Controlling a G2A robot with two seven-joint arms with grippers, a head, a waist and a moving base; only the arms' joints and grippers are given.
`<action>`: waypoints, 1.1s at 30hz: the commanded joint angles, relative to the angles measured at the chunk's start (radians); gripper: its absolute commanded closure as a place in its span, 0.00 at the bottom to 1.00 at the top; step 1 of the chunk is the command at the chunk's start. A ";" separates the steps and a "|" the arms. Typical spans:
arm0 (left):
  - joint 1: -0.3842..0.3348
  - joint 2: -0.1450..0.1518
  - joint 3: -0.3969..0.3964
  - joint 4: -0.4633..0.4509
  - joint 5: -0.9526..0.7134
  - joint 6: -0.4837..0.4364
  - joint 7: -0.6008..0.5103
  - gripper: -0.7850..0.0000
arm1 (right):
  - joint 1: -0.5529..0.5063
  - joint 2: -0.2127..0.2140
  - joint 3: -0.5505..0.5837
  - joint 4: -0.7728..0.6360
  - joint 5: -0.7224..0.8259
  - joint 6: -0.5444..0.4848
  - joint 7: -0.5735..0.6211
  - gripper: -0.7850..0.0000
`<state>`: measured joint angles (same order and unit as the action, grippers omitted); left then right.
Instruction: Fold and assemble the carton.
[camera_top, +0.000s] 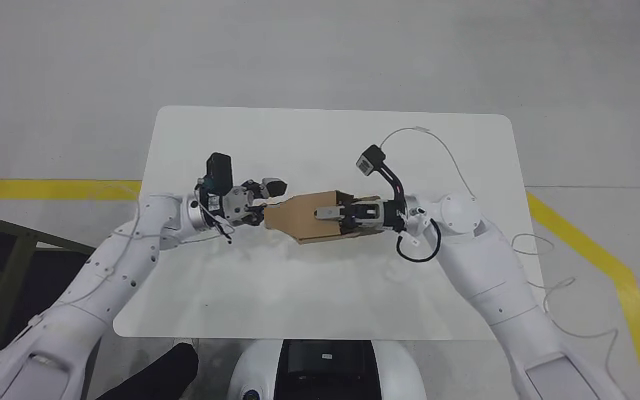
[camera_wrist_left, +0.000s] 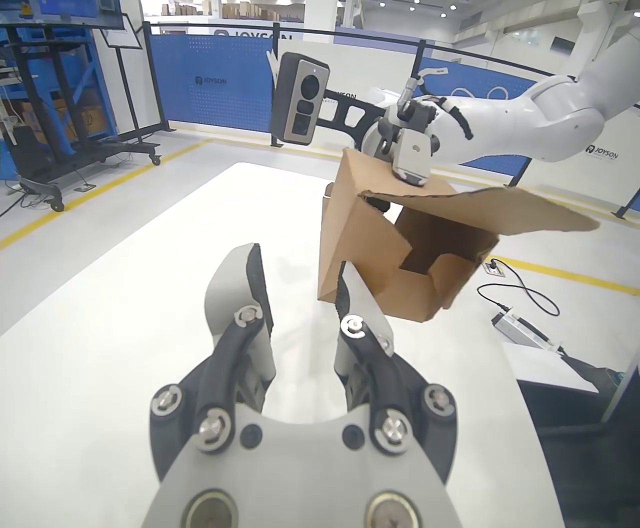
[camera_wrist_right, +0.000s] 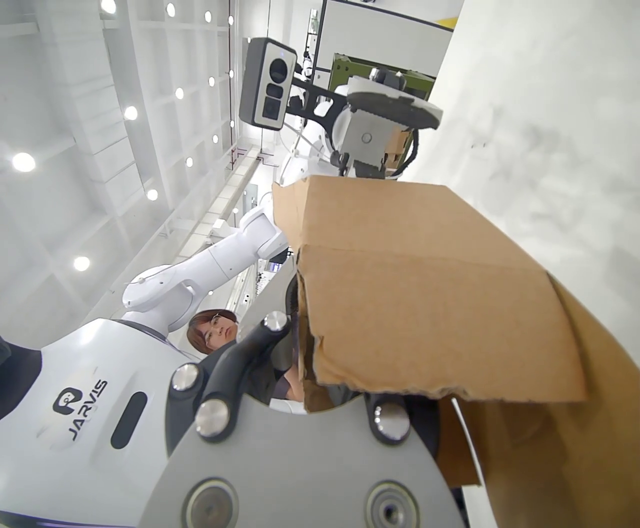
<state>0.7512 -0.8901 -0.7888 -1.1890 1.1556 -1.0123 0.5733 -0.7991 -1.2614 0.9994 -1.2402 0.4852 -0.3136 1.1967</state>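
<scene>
The right claw (camera_top: 328, 213) is clenched on the upper wall of the brown carton (camera_wrist_left: 360, 250), one finger on the outside of the panel and the other inside the open end, above the white tabletop (camera_top: 400, 290). The left claw (camera_wrist_left: 300, 265) is released, its fingers spread. The carton sits just ahead of its tips, a loose flap jutting out sideways.
</scene>
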 joint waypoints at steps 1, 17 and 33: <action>0.005 0.001 0.002 -0.014 0.008 0.000 -0.001 0.59 | -0.001 0.000 -0.001 -0.003 -0.001 0.002 -0.002 1.00; 0.001 0.000 0.014 -0.044 0.005 0.000 -0.019 0.59 | -0.003 -0.001 -0.009 -0.011 0.002 0.005 0.004 1.00; 0.002 0.003 0.006 -0.043 0.007 0.000 -0.013 0.59 | 0.000 -0.002 -0.008 -0.002 0.007 0.001 0.003 1.00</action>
<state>0.7525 -0.8887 -0.7809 -1.2334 1.1621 -1.0123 0.5586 -0.7997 -1.2641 0.9894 -1.2442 0.4916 -0.3118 1.2016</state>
